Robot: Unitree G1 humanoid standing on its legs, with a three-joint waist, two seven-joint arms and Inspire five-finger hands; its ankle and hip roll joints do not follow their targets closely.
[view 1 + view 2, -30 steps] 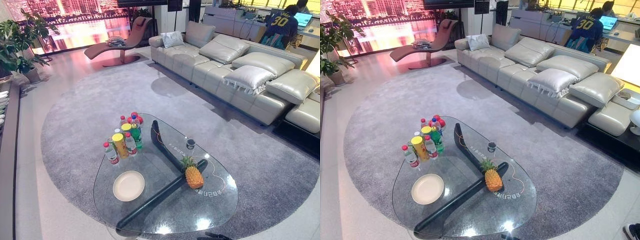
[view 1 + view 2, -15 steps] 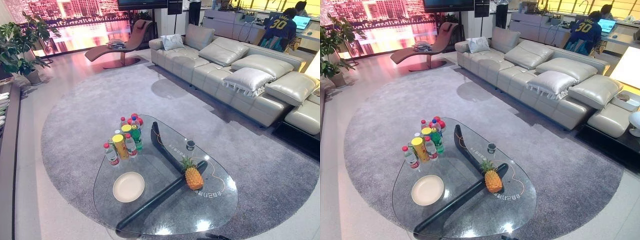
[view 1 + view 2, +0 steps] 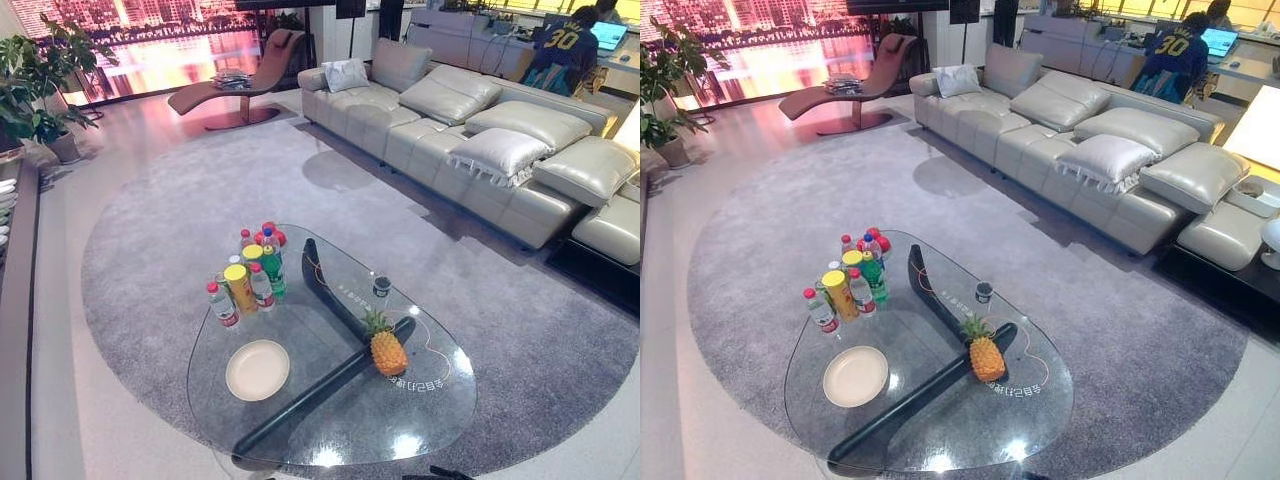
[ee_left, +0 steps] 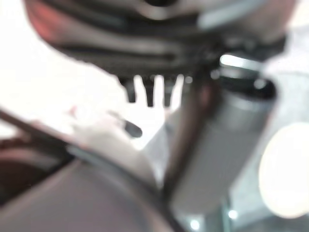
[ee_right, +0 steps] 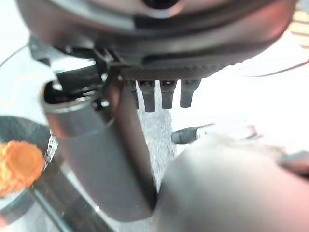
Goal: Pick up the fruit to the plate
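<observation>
both hands straight-fingered, empty

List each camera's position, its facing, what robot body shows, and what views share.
Left eye view: on the head, looking down at the glass table with pineapple, plate, bottles.
Right eye view: beside it, same scene.
Left wrist view: on the left wrist; the left robot hand hangs with straight fingers, plate past it.
Right wrist view: on the right wrist; the right robot hand has straight fingers, pineapple past it.
Shared: both eyes show the sofa; each wrist shares one table item.
</observation>
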